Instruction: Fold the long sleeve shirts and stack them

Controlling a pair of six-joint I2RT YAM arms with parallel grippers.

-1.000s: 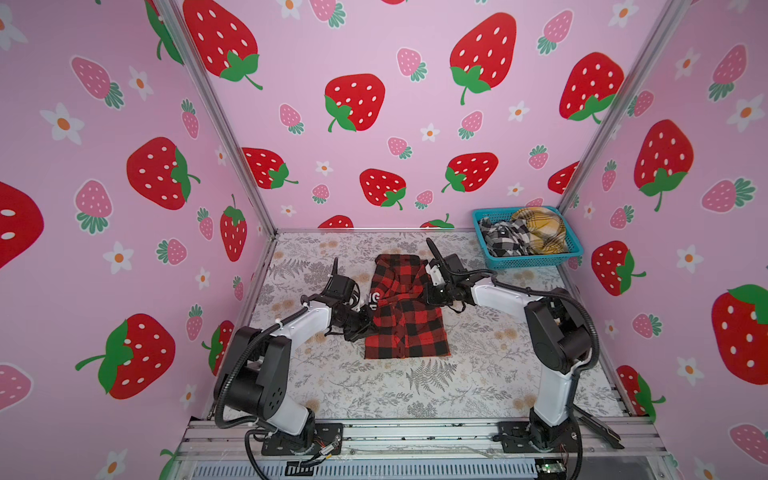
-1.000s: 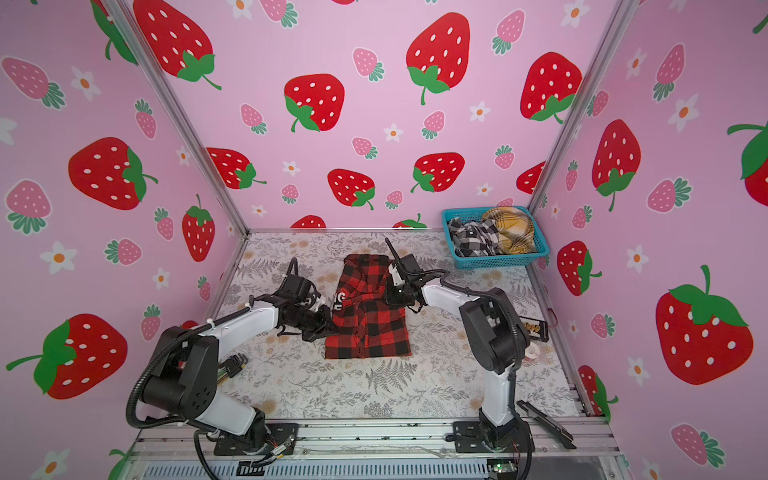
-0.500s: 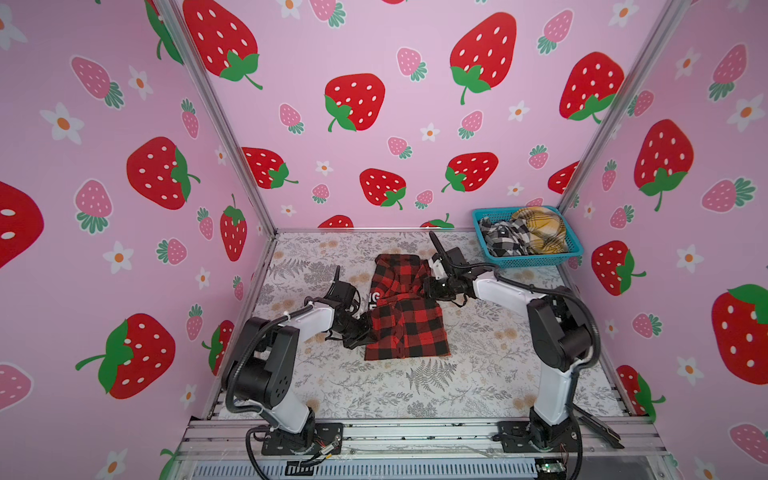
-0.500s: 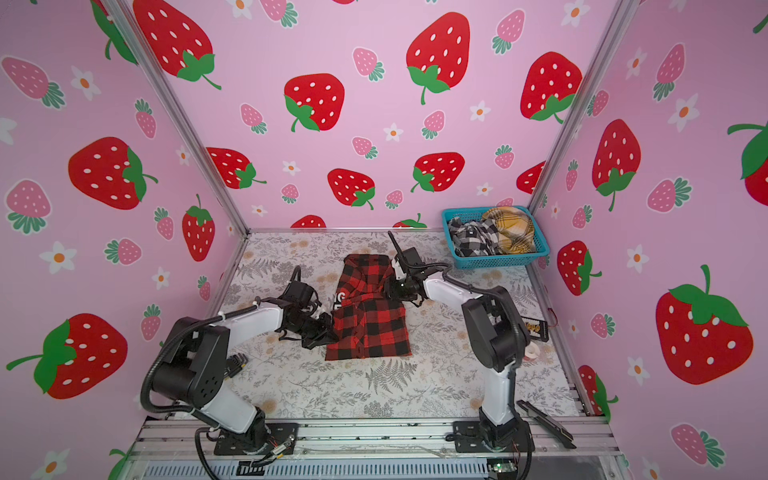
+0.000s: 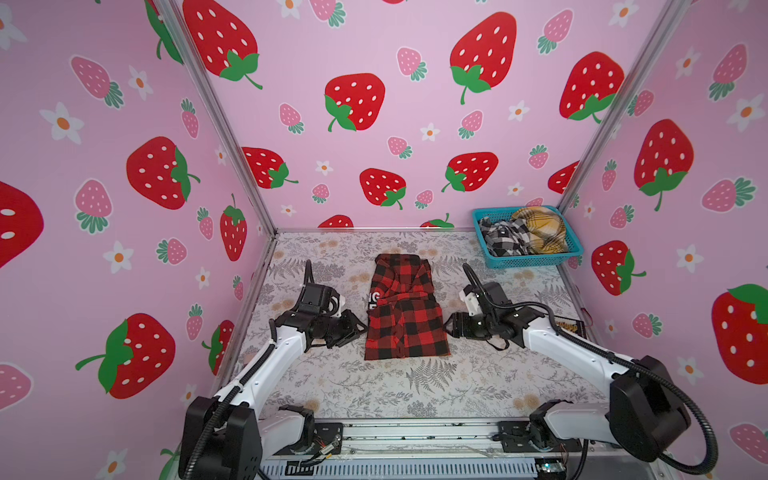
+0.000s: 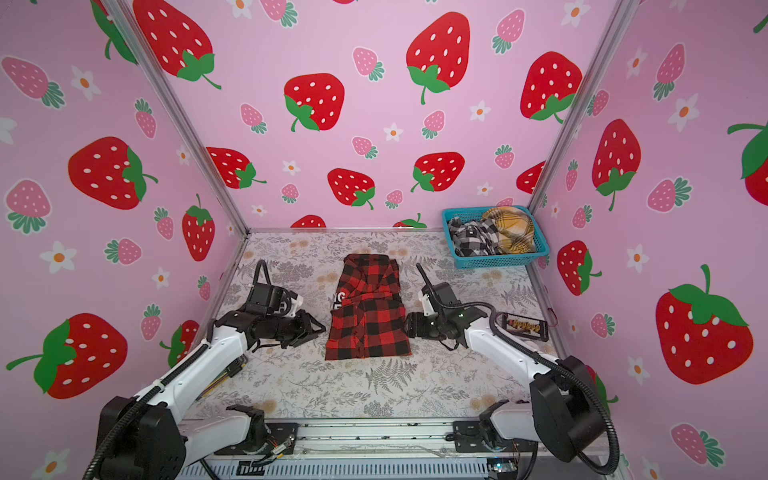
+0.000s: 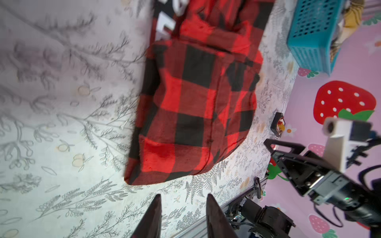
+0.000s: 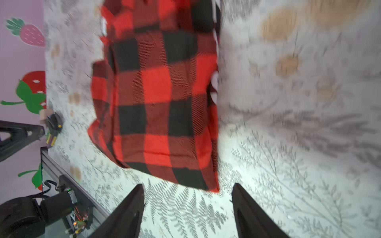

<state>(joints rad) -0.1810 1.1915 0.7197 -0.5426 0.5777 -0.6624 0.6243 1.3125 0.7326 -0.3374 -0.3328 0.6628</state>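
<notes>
1. The floral-printed bench (image 5: 415, 395) is spreading across the booth floor, hemmed in by strawberry-patterned walls on three sides.
2. The red-and-black shirt (image 5: 405, 320) is lying folded into a tidy rectangle at the middle of the bench, with its collar end pointing at the back wall and white letters peeking out along its left edge.
3. The teal basket (image 5: 528, 261) is sitting in the far right corner, well apart from the folded shirt.
4. The black-and-white shirt (image 5: 500, 239) and the mustard shirt (image 5: 540, 230) are lying crumpled side by side inside that basket, touching each other.
5. The left fingers (image 7: 153, 218) are hovering just beside the red shirt's left edge, parted narrowly and gripping nothing, with a strip of bare bench showing before the cloth.
6. The right fingers (image 8: 127, 214) are facing the shirt's right edge, spread wide and empty.
7. A small dark box (image 5: 569, 326) is resting near the right wall, behind the right arm.
</notes>
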